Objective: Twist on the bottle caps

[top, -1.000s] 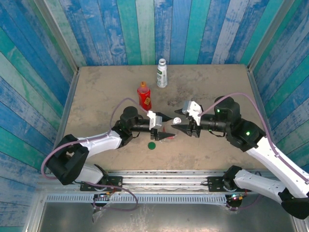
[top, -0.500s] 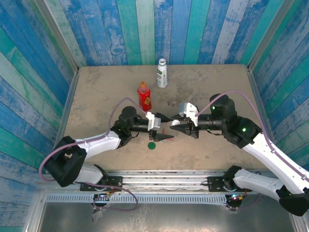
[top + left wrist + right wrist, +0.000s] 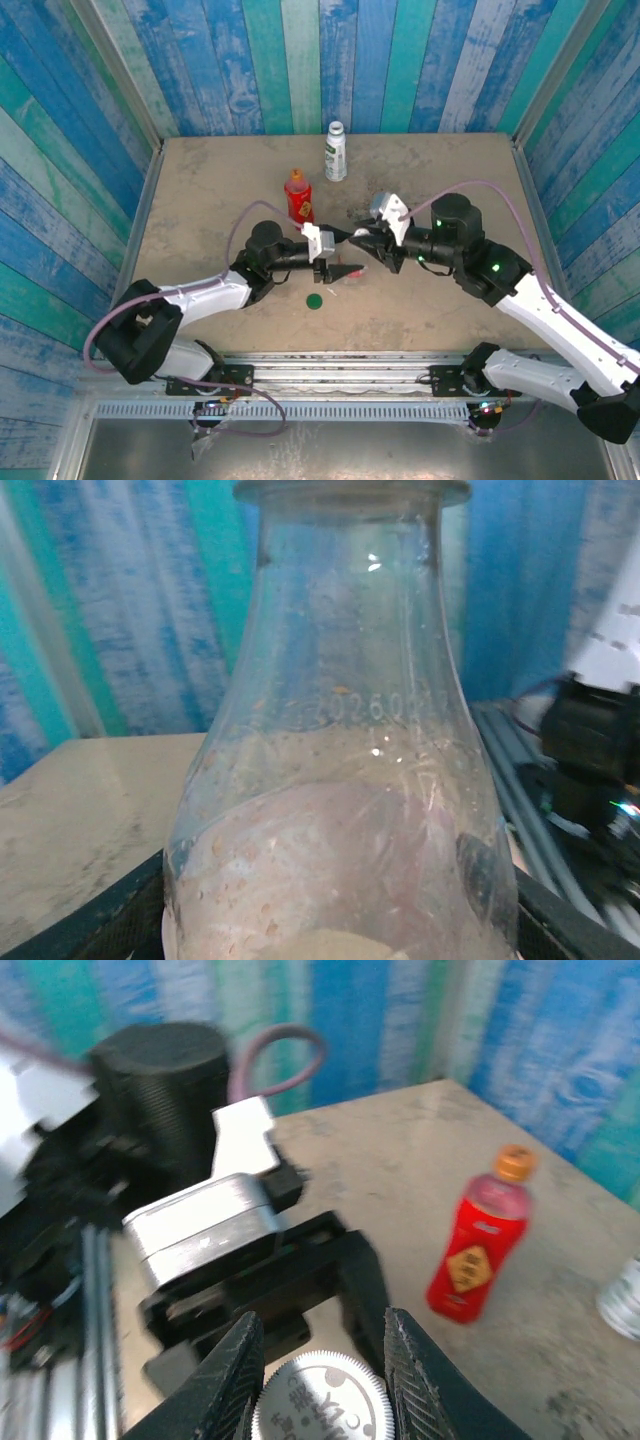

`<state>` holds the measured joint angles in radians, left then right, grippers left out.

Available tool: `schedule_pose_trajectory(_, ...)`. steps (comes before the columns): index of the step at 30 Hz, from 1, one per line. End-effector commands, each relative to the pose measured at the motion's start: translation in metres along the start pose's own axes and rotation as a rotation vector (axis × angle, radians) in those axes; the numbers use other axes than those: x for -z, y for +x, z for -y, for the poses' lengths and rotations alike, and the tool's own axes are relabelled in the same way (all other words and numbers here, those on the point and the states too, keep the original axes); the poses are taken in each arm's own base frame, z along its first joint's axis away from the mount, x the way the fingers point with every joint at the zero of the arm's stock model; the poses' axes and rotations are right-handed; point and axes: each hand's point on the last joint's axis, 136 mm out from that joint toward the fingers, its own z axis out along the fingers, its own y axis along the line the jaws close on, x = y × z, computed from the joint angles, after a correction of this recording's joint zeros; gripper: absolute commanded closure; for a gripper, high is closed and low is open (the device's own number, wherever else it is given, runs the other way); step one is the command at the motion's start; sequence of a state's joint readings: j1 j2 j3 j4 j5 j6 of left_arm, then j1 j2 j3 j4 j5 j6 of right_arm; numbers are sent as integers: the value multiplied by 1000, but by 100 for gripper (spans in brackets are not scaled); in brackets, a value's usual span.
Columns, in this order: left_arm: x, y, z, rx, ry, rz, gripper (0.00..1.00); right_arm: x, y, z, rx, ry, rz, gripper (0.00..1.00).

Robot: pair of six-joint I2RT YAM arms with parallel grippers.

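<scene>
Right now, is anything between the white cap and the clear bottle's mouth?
Nothing visible. The right gripper holds the cap close beside the bottle in the left gripper; its mouth is bare.

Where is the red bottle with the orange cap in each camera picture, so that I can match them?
Top external: the red bottle stands upright near the middle of the table, left of centre.
Right wrist: the red bottle stands right of centre, upright on the tabletop.
Left wrist: a clear bottle stands close before the lens.
Shared landmark: the blue-green plank wall behind the table.
</scene>
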<state>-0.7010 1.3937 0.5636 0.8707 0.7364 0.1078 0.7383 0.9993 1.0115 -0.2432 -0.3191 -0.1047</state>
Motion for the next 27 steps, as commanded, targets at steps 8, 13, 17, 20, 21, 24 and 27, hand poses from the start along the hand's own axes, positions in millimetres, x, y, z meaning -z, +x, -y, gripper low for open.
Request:
schedule_pose_trajectory(8,-35,-29,-53,-69,-399,115,34,13,70,116,-373,749,-98,99)
schedule_pose_trajectory(13,-41,-22,-56,-41,-430,103,34,10,82,120,-391,784,-159,99)
schedule_pose_trajectory(17,-44,-14,-52,-33,-397,70,33,3,62,103,-352,648,-139,72)
schedule_pose_trajectory(20,-44,-6,-49,-17,-354,35,33,8,31,83,-288,500,-80,48)
schedule_pose_trajectory(21,-42,-5,-49,-10,-346,37,33,10,24,77,-266,460,-62,45)
schedule_pose_trajectory(24,-34,-8,-48,8,-333,60,33,20,9,56,-184,330,-35,35)
schedule_pose_trajectory(27,-31,-11,-40,1,-284,70,33,33,2,51,-182,319,-37,31)
